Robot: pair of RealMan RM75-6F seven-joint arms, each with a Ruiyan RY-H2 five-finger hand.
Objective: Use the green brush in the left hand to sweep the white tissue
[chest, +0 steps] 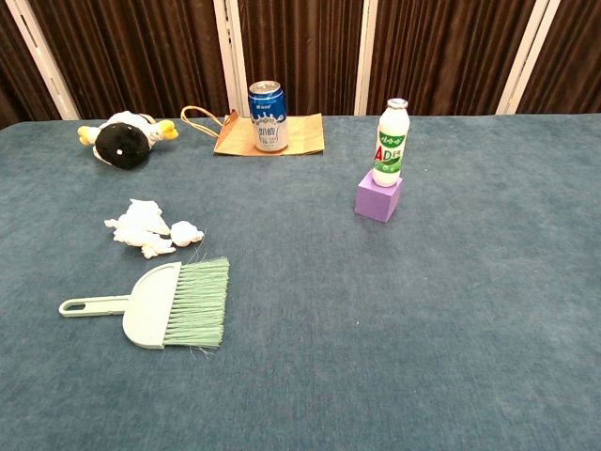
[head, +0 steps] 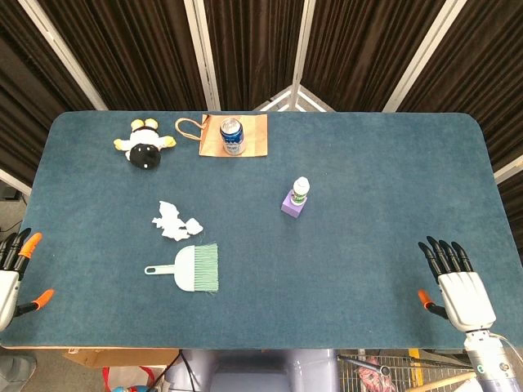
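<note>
The green brush (head: 192,269) (chest: 160,305) lies flat on the blue table, handle pointing left, bristles to the right. Just beyond it sits the crumpled white tissue (head: 175,220) (chest: 147,228), in a few pieces. My left hand (head: 11,273) hovers at the table's left edge, fingers spread and holding nothing, well to the left of the brush. Near the front right corner my right hand (head: 458,286) hovers with fingers spread and empty. The chest view shows neither hand.
A plush duck (head: 145,144) (chest: 125,140) lies at the back left. A blue can (head: 232,136) (chest: 267,116) stands on a brown paper bag (head: 255,135) (chest: 300,133). A small bottle (head: 301,190) (chest: 390,143) stands on a purple block (head: 292,207) (chest: 378,198) near the middle.
</note>
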